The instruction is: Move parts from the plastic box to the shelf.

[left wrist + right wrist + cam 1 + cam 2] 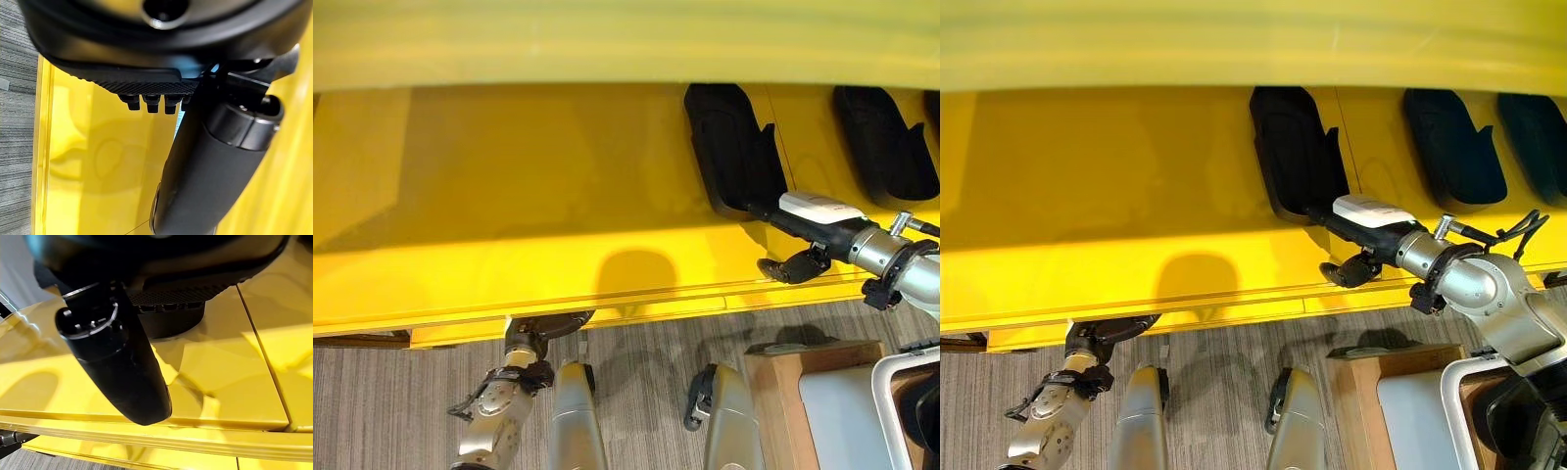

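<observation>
— Left eye view: where is the right hand (800, 257)?

— Reaching in from the right over the yellow shelf (509, 196), arm stretched low across its front part. The straight fingers point at the near end of a black part (729, 147) lying on the shelf board and seem to touch it; the thumb hangs curled below, near the shelf's front edge. I read the hand as released, gripping nothing.

— And the right wrist view?

— The thumb juts out dark over the glossy yellow board, and the part's rounded end (171, 323) sits just past the row of fingers.

— Other parts?

— A second black part (884, 142) lies further right on the same board, well apart from the first. A pale plastic box (847, 411) stands on the floor at lower right, inside a wooden frame (773, 392).

— The left hand (548, 328)?

— Low, tucked under the shelf's front lip, forearm rising from below. Its fingers stand fully spread.
</observation>
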Controlling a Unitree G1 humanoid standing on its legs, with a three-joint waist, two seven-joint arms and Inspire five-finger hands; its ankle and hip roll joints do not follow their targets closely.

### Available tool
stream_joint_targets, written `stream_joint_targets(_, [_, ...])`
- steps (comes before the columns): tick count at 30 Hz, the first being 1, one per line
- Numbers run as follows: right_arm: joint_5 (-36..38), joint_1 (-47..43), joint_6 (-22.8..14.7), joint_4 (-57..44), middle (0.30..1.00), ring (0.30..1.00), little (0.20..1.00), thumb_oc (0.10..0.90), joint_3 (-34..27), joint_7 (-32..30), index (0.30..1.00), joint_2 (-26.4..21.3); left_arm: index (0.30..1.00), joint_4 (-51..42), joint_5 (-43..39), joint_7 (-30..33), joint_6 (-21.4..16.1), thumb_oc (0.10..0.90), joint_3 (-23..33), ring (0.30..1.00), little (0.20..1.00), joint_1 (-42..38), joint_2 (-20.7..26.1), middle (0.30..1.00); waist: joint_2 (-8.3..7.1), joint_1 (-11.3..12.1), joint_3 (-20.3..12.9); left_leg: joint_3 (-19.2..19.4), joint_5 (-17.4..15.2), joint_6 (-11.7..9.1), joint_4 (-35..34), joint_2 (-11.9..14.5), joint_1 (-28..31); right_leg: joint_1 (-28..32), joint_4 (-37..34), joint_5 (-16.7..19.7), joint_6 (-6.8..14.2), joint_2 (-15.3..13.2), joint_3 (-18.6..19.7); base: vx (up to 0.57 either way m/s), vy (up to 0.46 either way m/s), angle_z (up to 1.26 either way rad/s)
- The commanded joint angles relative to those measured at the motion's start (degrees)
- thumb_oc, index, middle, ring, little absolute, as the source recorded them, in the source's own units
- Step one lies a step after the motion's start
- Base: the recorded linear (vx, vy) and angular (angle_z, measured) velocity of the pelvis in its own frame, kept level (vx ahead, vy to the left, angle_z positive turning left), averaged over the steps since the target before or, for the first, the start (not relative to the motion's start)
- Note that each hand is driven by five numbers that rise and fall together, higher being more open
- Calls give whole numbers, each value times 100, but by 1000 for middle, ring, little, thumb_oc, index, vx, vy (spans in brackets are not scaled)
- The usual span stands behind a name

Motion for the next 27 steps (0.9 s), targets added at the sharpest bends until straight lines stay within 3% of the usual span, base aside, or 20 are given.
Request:
stream_joint_targets(1, [207, -70, -162, -213, 1000, 1000, 1000, 900, -311, -153, 1000, -136, 1000, -216, 192, -189, -478, 900, 97, 1000, 1000, -375, 256, 1000, -48, -17, -400, -73, 29, 286, -14, -181, -148, 161, -191, -94, -303, 300, 40, 0, 0, 0])
stream_joint_targets(6, [152, -202, -193, -225, 1000, 1000, 1000, 900, -400, -319, 1000, -190, 1000, -245, 173, -176, -479, 900, 125, 1000, 1000, -368, 251, 1000, -42, -18, -414, -75, 25, 282, -5, -182, -165, 160, -186, -107, -307, 298, 36, 0, 0, 0])
stream_joint_targets(10, [318, -153, -268, -263, 1000, 1000, 1000, 900, -999, -716, 1000, -49, 1000, -258, 141, -137, -501, 900, 169, 1000, 1000, -309, 229, 1000, -41, -25, -422, -77, 20, 294, -2, -185, -159, 156, -174, -102, -303, 301, 33, 0, 0, 0])
stream_joint_targets(17, [442, -373, -430, -462, 1000, 1000, 1000, 900, -1429, -1177, 1000, 113, 1000, -290, 96, -91, -549, 900, 221, 1000, 1000, -248, 215, 1000, -30, -3, -444, -96, 3, 308, 30, -198, -183, 148, -157, -114, -309, 315, 25, 0, 0, 0])
stream_joint_targets(27, [553, -339, -515, -700, 1000, 1000, 1000, 900, -1771, -1425, 1000, 288, 1000, -276, 83, 2, -564, 900, 267, 1000, 1000, -197, 185, 1000, -26, -11, -469, -97, 9, 321, 15, -217, -196, 138, -157, -107, -304, 310, 28, 0, 0, 0])
